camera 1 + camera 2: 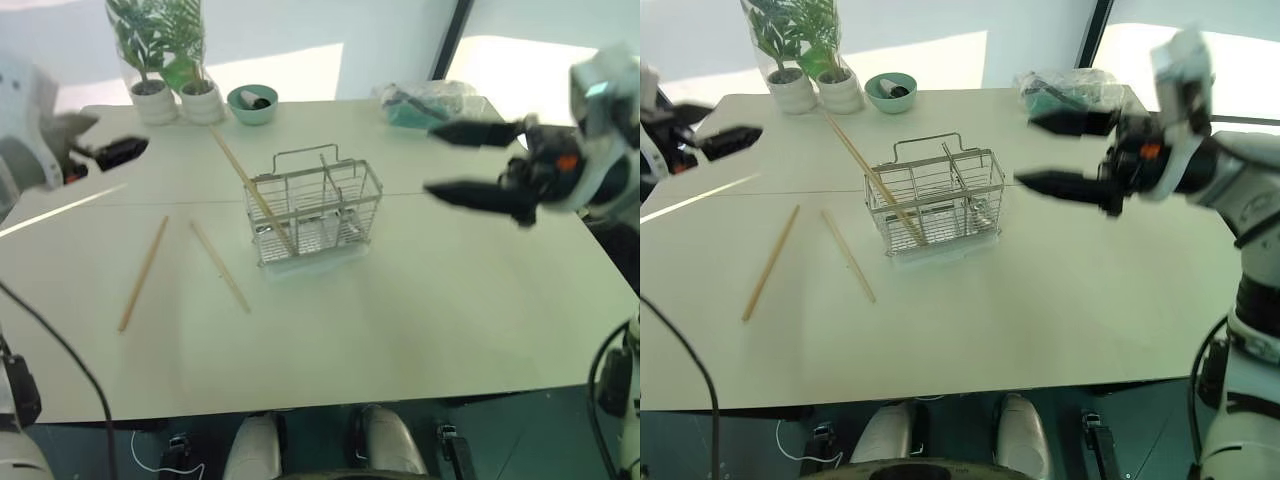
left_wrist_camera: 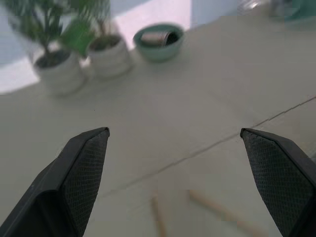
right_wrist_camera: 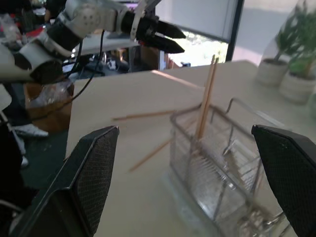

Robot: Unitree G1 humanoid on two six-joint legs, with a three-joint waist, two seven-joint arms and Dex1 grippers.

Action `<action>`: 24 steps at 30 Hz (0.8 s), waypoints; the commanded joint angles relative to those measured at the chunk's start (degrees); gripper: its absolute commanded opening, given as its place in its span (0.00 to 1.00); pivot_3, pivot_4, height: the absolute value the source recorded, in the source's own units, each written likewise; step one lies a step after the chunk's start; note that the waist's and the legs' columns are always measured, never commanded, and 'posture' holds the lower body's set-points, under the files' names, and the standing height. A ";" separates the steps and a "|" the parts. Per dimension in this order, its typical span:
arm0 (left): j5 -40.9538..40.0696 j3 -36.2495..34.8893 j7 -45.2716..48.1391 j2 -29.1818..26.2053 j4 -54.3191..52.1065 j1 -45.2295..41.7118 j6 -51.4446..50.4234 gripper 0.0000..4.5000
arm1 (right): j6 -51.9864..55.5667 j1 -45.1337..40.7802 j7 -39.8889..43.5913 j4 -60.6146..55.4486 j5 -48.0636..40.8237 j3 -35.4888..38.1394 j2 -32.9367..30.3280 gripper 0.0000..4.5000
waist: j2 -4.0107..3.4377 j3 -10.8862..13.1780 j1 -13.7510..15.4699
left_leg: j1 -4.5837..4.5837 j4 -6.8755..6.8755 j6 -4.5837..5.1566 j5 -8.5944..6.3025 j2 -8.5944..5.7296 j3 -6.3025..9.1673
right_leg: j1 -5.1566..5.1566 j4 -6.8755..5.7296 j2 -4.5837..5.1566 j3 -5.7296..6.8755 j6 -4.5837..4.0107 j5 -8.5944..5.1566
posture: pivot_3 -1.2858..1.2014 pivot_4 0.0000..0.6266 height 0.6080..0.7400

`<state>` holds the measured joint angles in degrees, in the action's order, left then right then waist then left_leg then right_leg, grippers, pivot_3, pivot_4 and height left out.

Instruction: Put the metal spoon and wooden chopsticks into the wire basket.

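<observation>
2 potted plants [image 1: 165, 60], green bowl [image 1: 252, 103] beside them; plastic bag [image 1: 430, 103] opposite corner.

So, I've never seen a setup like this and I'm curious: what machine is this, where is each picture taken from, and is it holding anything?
It is a humanoid robot with two arms. Two pictures come from cameras in its head, looking down at a table; the other two come from its wrists. The left gripper and right gripper are both open and hold nothing. On the table stands a wire basket with chopsticks leaning in it. Two more chopsticks lie loose to its left. Behind are potted plants, a green bowl and a plastic bag.
</observation>
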<state>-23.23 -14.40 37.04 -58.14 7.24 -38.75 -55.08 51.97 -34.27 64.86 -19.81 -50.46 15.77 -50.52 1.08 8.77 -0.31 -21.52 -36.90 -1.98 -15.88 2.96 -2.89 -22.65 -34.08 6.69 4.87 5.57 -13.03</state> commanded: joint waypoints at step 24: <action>24.48 20.70 2.80 15.62 58.96 -26.40 13.74 1.00 | -0.93 6.50 -12.40 -11.70 -10.77 1.84 -0.54 0.99 | 0.65 -0.20 1.05 | -0.79 -0.20 0.02 0.00 -0.02 -0.03 | -0.63 -0.04 0.02 0.06 0.02 0.21 | 0.52 0.24 0.83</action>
<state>0.00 6.27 39.14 -42.20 65.69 -63.55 -41.64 51.41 -27.45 53.06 -30.16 -59.74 15.76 -50.36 1.74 8.56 0.74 -22.31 -37.11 -1.96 -15.88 2.95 -2.91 -23.28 -34.12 6.70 4.94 5.59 -12.82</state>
